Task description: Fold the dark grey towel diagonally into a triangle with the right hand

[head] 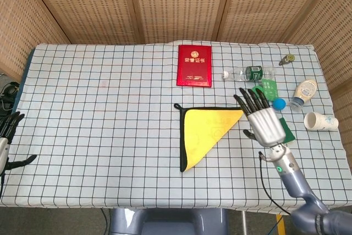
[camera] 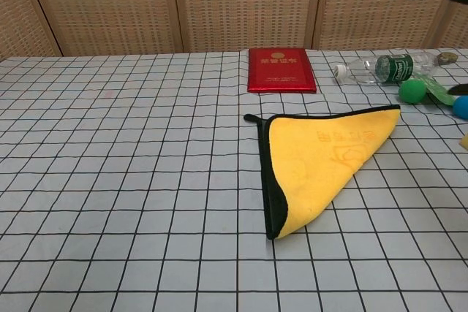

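The bench (head: 99, 108) carries the towel (head: 206, 130) flat at centre, folded into a triangle with its yellow face up, so the fold looks complete. The right hand (head: 264, 122) hovers beside it, fingers spread, holding nothing.

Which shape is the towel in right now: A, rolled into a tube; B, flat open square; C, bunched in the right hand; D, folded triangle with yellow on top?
D: the towel lies on the table as a yellow triangle with a dark edge, and the right hand is open, off to its side.
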